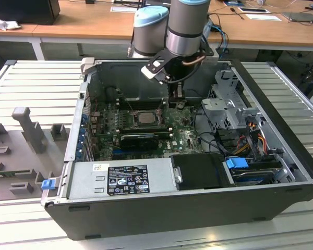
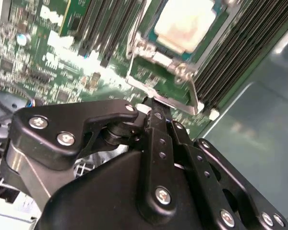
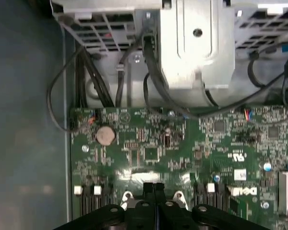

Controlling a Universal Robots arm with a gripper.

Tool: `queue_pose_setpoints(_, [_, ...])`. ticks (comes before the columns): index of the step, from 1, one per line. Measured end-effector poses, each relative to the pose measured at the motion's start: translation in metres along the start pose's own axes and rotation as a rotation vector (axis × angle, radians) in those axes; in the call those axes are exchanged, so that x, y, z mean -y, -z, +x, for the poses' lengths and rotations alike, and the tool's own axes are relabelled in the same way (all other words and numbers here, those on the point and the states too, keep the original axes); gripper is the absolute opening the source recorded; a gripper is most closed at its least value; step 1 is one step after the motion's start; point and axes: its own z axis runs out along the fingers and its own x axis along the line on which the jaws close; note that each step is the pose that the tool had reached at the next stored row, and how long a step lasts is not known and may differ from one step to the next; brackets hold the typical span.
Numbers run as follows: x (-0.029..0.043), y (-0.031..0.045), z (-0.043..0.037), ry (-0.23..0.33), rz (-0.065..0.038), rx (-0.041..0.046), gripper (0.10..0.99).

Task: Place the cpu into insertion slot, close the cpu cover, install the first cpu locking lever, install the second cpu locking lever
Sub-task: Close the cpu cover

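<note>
1. Found cpu (image 1: pixel 145 117) seated flat in slot (image 1: pixel 133 120), mid-board inside the case (image 1: pixel 172 213), pale top showing. Looks to have the silvery cover (image 2: pixel 180 106) still raised beside it, though cannot tell for sure.
2. Placed gripper (image 1: pixel 176 96) inside the case, just to the exterior view's right of the slot and a shade farther back. In the second wrist view, tip at the cover's edge; touching or just clear, cannot tell which.
3. Noted fingers (image 3: pixel 146 191) pressed together in both wrist views. Nothing plainly between them; cannot rule out a thin lever wire at the tip.
4. Risk: pushing down off-line here. Could skid off the thin cover edge onto the board (image 3: pixel 149 143) and gouge small parts.
5. Risk: pressing the cover while cpu sits slightly askew. Would load one corner and could bend socket contacts; seating not checkable from these views.
6. Risk: a sideways sweep toward the memory slots (image 2: pixel 240 43), close beside the slot. Little room for drift.
7. Risk: snagging cables (image 3: pixel 86 81) at the board's edge by the drive cage on any wide swing.
</note>
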Motion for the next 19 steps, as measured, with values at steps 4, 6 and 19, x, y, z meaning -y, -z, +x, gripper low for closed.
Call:
queue_pose_setpoints(4, [0.0205, -0.0015, -0.0005, 0.0, -0.009, -0.0005, 0.102])
queue_pose_setpoints(6, [0.0276, -0.0046, -0.0008, 0.0, -0.013, -0.0004, 0.102])
queue_pose_setpoints(19, [0.0499, -0.0201, -0.0018, 0.01, -0.016, -0.0059, 0.102])
